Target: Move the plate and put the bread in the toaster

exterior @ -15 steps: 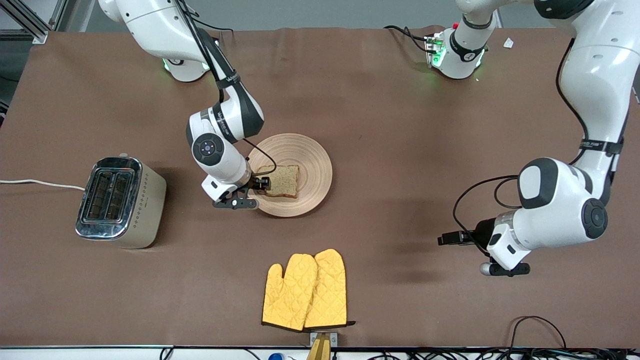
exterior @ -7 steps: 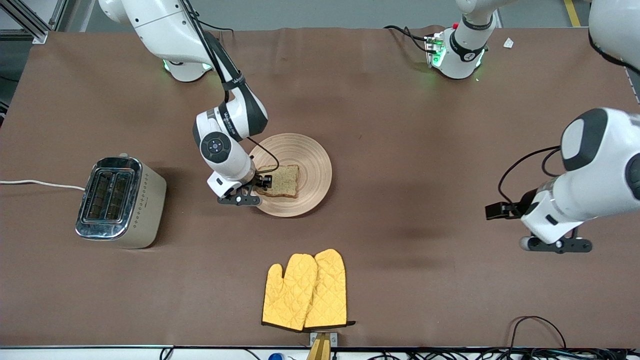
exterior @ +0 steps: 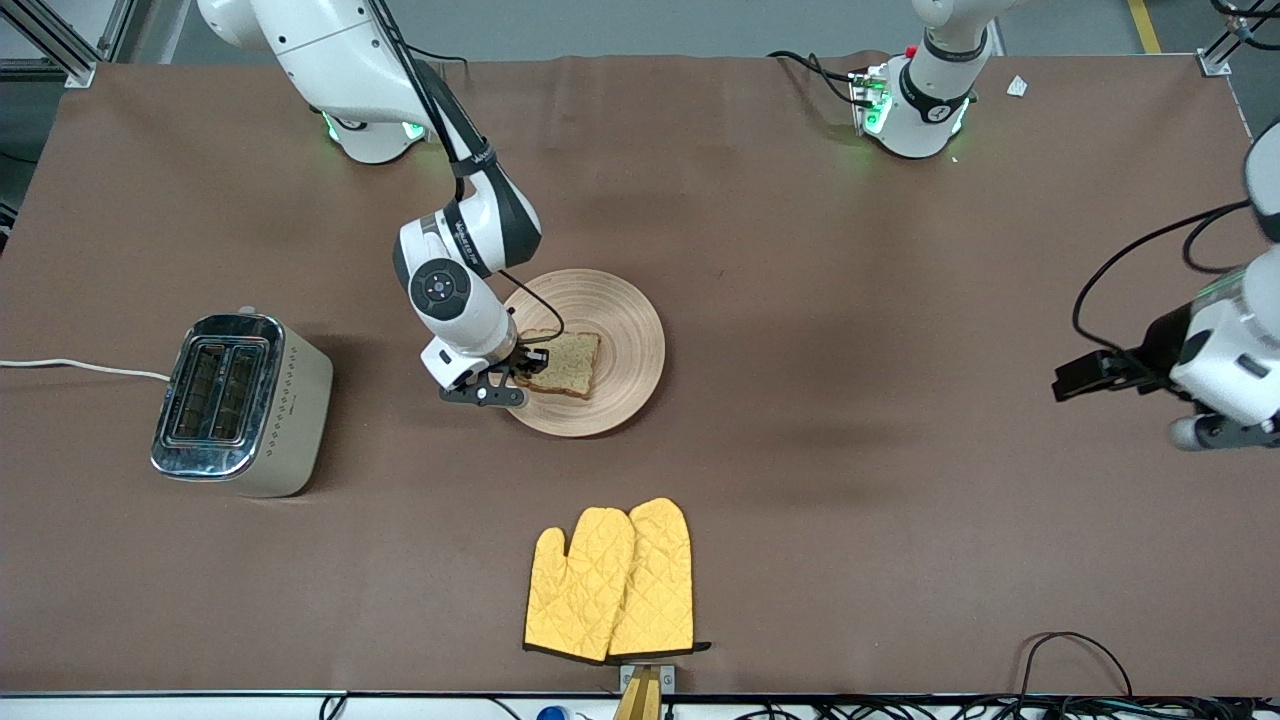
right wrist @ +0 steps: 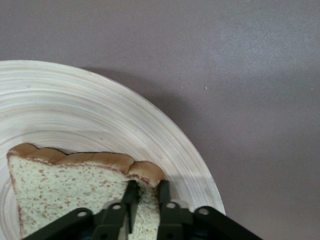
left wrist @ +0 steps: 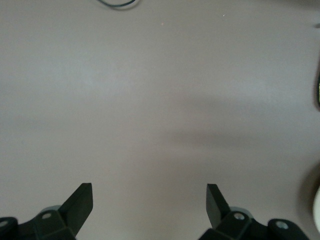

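The pale wood plate (exterior: 610, 330) lies mid-table with the brown bread slice (exterior: 570, 362) on it. My right gripper (exterior: 528, 370) is shut on the bread's edge at the plate's rim toward the toaster; in the right wrist view its fingertips (right wrist: 131, 192) pinch the crust of the bread (right wrist: 65, 185) over the plate (right wrist: 100, 115). The toaster (exterior: 240, 400) stands toward the right arm's end of the table, slots up. My left gripper (exterior: 1215, 432) hangs open and empty over bare table at the left arm's end; its fingers (left wrist: 80, 200) show wide apart.
A pair of yellow oven mitts (exterior: 612, 580) lies nearer the front camera than the plate. The toaster's white cord (exterior: 80, 367) runs off the table's end. Black cables (exterior: 1075, 650) lie at the front edge near the left arm's end.
My left arm has drawn back toward its own end of the table and risen. My right gripper has lowered slightly with the bread's edge pinched; the slice has shifted a little.
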Available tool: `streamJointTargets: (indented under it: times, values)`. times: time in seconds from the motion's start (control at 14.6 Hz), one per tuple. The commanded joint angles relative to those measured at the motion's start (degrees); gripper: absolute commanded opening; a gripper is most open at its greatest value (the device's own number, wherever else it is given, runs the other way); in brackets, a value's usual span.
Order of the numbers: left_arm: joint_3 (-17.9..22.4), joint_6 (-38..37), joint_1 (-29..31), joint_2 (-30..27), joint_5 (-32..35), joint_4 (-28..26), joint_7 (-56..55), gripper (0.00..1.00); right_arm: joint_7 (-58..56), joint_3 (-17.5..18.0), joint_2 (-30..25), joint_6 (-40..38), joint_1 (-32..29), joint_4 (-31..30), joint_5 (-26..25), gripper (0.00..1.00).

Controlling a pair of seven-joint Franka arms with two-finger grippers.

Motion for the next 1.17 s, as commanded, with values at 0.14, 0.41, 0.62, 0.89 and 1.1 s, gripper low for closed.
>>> streamJointTargets:
  times: [0.14,0.41,0.62,0.89,1.1]
  values:
    - [10.2,-5.8,-5.0,-7.9,-5.7,-2.5,1.1,1.00,0.9,-1.0,-2.3,-4.2,1.3,0.5,0.2,0.00]
    - [15.4,-6.1,-9.3,-16.1,-5.6,-8.7,1.1,1.00,0.8,-5.0,-6.2,-21.0,1.2,9.6,-4.3,0.00]
    - [15.7,-6.1,-11.8,-21.7,-5.6,-14.3,0.4,1.00,0.2,-6.2,-5.8,-39.3,-0.2,23.1,-15.6,0.00]
    - [18.2,-6.0,-17.6,-25.4,-5.3,-18.9,0.4,1.00,-11.3,-6.3,-5.5,-50.6,-3.8,30.4,-31.6,0.00]
    - [20.8,-6.0,-21.4,-26.2,-4.8,-19.7,0.4,1.00,-19.7,-6.2,-5.3,-54.6,-6.9,31.9,-43.0,0.00]
